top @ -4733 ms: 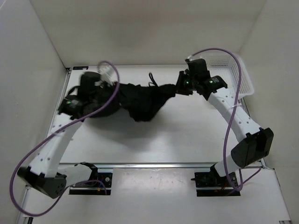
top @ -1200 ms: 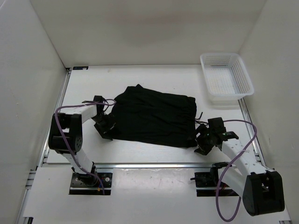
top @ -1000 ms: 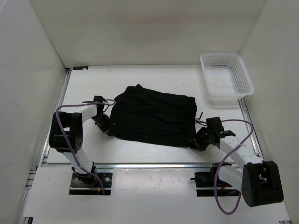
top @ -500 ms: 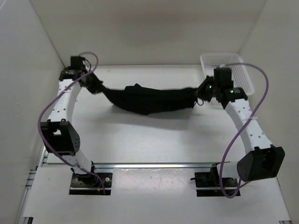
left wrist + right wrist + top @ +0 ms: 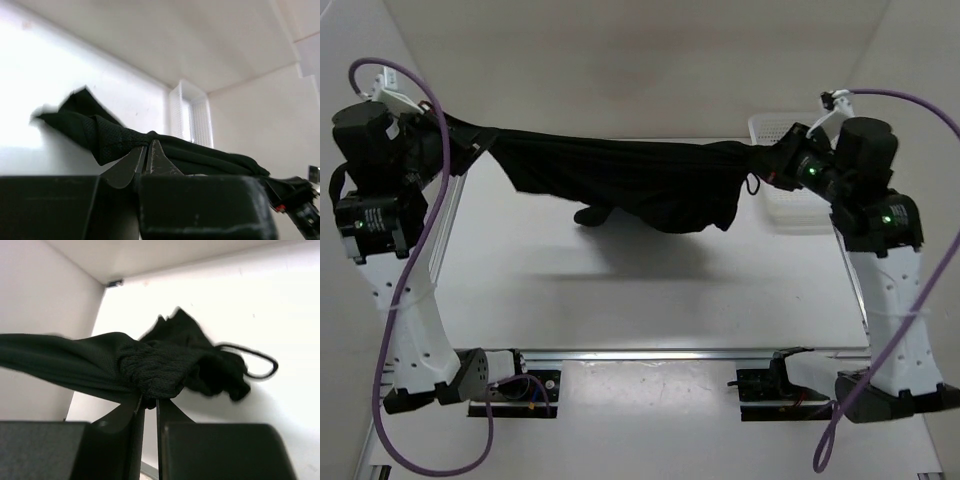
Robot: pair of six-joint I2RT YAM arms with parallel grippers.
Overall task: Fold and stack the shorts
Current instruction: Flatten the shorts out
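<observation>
Item count: one pair of plain black soft-fabric shorts [image 5: 640, 182], one white plastic mesh basket [image 5: 790, 214], two white robot arms, two purple cables.

Shorts position: the shorts are stretched in a band between the two pincers, above the white table [image 5: 620, 310]. The middle sags and casts a shadow on the table beneath it. One thin black drawstring [image 5: 752, 185] hangs in a loop from the end nearest the right arm. In the right wrist view the drawstring [image 5: 260, 366] loops out of the bunched fabric.

Left arm [image 5: 405, 300]: it stands nearly upright from its base at the near edge, wrist high at the far left corner and turned inward. The left pincer [image 5: 468, 148] is clamped on one end of the shorts. In the left wrist view the fingertips of the left pincer [image 5: 146, 150] meet on a fold of cloth.

Right arm [image 5: 895, 300]: it stands upright likewise, wrist high and turned inward, in front of the basket. The right pincer [image 5: 775, 165] is clamped on the opposite end of the shorts. In the right wrist view the right pincer [image 5: 147, 401] pinches the gathered fabric, jaws narrow.

One purple cable [image 5: 415, 250] runs along the left arm and one purple cable [image 5: 920, 300] along the right arm.
</observation>
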